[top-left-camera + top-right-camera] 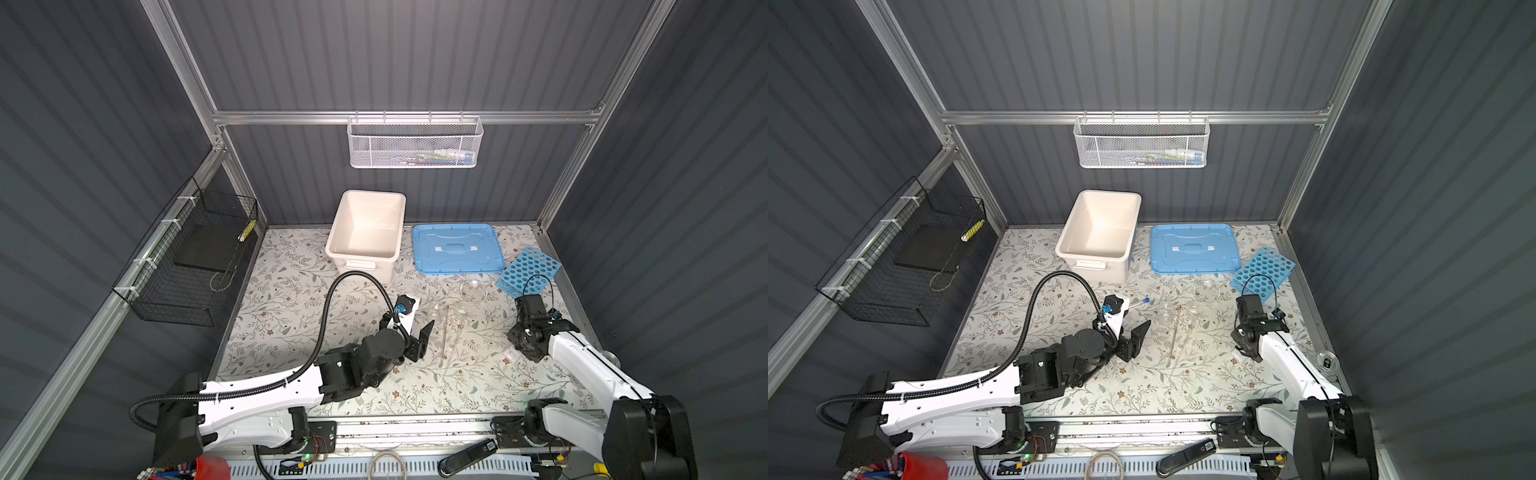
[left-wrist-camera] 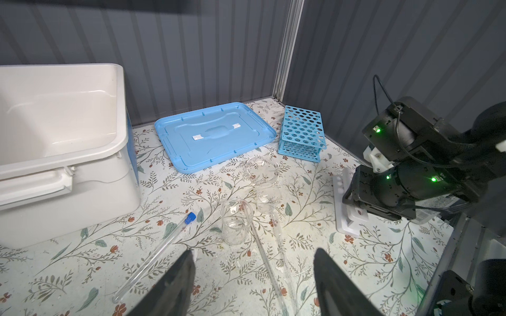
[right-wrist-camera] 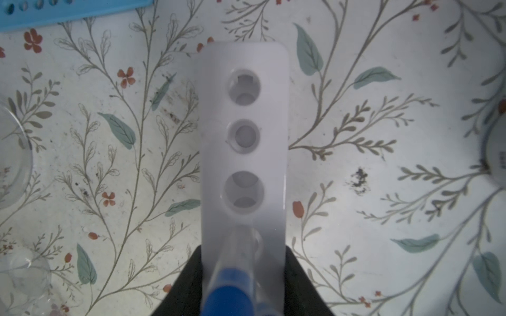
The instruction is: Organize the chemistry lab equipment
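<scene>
Glass beaker [image 2: 236, 221], rod [image 2: 262, 254] ahead of spread L fingers [image 2: 175, 284]; R fingers [image 3: 186, 287] clamp white rack [image 3: 243, 115] w/ tube [image 3: 230, 290].

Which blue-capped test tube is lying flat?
The test tube on its side near the white tub; the other tube stands upright in the white rack.

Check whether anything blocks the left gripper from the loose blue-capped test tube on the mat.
Nothing visible does. The left gripper hovers open and the test tube lies flat, uncovered. The beaker and glass rod sit beside it, apart, not across it.
</scene>
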`<state>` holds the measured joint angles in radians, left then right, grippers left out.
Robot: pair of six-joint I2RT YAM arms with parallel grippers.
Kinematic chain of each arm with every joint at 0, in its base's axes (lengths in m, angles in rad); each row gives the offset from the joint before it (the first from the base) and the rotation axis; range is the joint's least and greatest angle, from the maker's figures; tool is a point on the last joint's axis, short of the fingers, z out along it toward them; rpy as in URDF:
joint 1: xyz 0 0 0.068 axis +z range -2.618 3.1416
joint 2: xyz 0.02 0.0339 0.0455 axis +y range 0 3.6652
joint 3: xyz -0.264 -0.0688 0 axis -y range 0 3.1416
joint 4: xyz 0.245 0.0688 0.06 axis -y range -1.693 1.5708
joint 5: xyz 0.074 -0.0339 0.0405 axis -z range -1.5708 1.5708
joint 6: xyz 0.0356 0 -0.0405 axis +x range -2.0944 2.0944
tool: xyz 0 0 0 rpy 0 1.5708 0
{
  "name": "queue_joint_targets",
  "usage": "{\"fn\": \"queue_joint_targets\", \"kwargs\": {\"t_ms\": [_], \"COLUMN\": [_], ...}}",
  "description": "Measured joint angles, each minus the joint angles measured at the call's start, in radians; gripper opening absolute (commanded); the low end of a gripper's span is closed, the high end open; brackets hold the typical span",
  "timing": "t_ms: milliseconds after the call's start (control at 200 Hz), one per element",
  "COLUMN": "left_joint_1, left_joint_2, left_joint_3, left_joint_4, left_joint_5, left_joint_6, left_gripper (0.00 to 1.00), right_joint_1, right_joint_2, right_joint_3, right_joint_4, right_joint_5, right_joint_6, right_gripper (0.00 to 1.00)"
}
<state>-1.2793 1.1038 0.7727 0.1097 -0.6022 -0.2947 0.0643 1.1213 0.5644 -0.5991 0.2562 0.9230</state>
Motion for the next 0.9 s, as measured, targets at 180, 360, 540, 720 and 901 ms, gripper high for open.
{"fn": "queue_joint_targets", "kwargs": {"t_ms": [180,360,540,720,901], "left_joint_1": [0.000,0.000,0.000,0.005,0.048], "left_joint_2": [0.000,0.000,0.001,0.002,-0.003], "left_joint_3": [0.000,0.000,0.000,0.000,-0.010], "left_joint_4": [-0.004,-0.022,-0.074,-0.134,-0.184], "left_joint_5": [-0.001,-0.012,-0.046,-0.080,-0.090], "left_joint_6": [0.000,-0.002,-0.019,-0.037,-0.051], "left_gripper": [0.70,0.70,0.70,0.72,0.72], "right_joint_1": [-0.032,-0.040,-0.045,-0.048,-0.051], "right_joint_2": [-0.008,0.011,0.016,-0.033,-0.060], "right_joint_3": [-0.008,-0.021,-0.030,-0.033,-0.033], "right_joint_4": [0.011,0.008,0.004,0.001,-0.017], "right_joint_5": [-0.005,-0.028,-0.049,-0.062,-0.075], "right_joint_6": [-0.008,-0.017,-0.028,-0.040,-0.045], "right_gripper": [0.44,0.50,0.57,0.68,0.78]}}
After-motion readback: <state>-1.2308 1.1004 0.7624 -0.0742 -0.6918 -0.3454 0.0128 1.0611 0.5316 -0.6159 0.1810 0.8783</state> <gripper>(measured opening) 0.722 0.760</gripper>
